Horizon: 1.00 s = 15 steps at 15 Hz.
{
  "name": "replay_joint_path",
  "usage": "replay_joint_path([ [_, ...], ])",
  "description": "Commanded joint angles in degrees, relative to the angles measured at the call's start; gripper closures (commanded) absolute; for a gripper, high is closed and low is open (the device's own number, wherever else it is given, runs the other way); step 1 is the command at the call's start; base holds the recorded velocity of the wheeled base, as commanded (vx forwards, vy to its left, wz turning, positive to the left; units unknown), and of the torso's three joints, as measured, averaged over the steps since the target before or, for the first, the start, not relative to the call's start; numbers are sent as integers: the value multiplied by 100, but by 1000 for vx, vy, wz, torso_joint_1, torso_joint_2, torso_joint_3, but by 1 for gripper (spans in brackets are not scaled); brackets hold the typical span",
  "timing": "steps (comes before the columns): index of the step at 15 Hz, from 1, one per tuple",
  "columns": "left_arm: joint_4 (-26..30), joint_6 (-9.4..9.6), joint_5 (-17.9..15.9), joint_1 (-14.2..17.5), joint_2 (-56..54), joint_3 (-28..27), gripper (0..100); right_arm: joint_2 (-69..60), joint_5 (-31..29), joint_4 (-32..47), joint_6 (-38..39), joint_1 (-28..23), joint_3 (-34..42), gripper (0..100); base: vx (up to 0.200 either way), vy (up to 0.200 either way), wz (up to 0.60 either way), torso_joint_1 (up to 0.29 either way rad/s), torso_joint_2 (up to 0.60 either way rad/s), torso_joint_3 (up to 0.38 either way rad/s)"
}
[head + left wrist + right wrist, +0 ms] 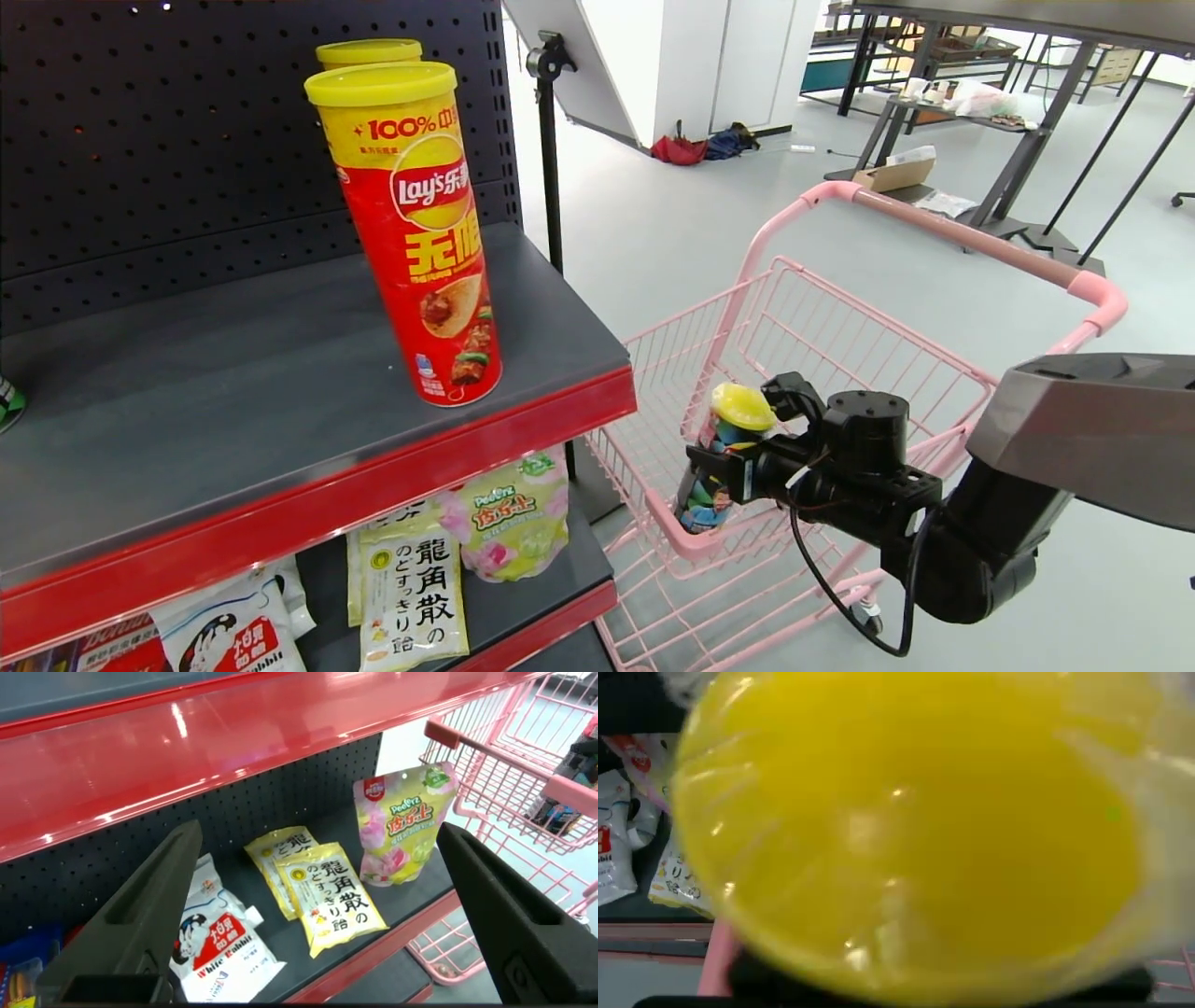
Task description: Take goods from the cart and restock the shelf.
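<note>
- Gripping the small can [702, 509] round its body, the right hand [721, 471] is clenched on it from the side. The can stands nearly upright inside the cart [934, 224], close to the basket corner nearest the shelf.
- Its yellow lid [906, 831] sits right in front of the right wrist camera, so the hold looks high on the body, not far under the lid.
- I cannot tell whether the can's base rests on the basket floor or hangs just above it.
- As I judge it, the step in hand is lifting the can out. Raise it straight up until the base is above the pink wire rim, and only then swing it across to the shelf.
- A tilt during the lift could catch the base on the wires, so hold it upright with a firm grasp.
- On the top shelf board [233, 373] a tall red chip can [415, 233] stands near the front edge, with a second can [369, 51] behind it. The bare board beside them looks a fair landing place, far enough from the tall one not to knock it.
- The left hand [320, 835] is released, fingers spread, holding nothing. It faces the lower shelf where the sweet bags [332, 901] lie.
</note>
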Motion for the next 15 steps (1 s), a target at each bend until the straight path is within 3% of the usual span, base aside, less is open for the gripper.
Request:
replay_joint_path([
  [1, 1, -3, 1, 0, 5, 0, 0, 45, 8, -6, 2, 16, -84, 100, 0, 0, 0, 0, 0, 0],
  [5, 1, -12, 1, 0, 5, 0, 0, -52, -36, 3, -34, 33, -216, 100, 0, 0, 0, 0, 0, 0],
  [8, 9, -30, 1, 0, 5, 0, 0, -649, -308, 425, -42, 112, -418, 100, 0, 0, 0, 0, 0, 0],
  [13, 9, -30, 9, 0, 5, 0, 0, -3101, -774, 3149, -192, 60, -1508, 100, 0, 0, 0, 0, 0, 0],
  [15, 9, -39, 1, 0, 5, 0, 0, -4297, -1170, 4292, -183, 95, -1561, 100, 0, 0, 0, 0, 0, 0],
])
